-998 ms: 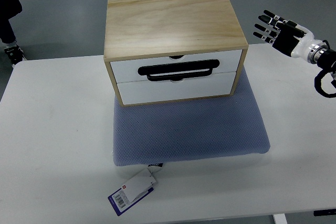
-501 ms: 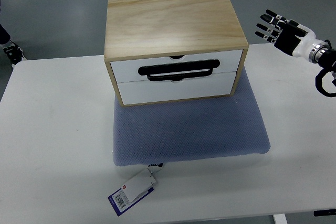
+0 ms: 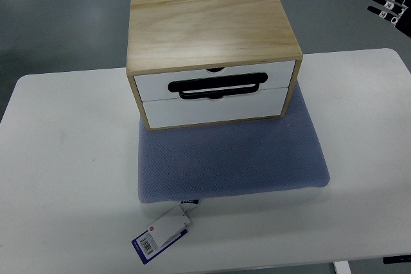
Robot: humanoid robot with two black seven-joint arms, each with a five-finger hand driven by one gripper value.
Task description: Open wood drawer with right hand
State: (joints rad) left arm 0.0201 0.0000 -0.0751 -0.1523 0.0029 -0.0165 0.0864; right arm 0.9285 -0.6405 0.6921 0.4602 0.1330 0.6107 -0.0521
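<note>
The light wooden box with two white drawers [image 3: 215, 56] stands on a blue-grey padded cushion [image 3: 231, 158] on the white table [image 3: 64, 158]. Its drawer fronts face the near edge, its long side runs left to right, and a black handle [image 3: 218, 86] lies across the fronts. Both drawers are closed. The right robot hand [image 3: 392, 1] is well apart, at the top right corner beyond the table, fingers spread and holding nothing.
</note>
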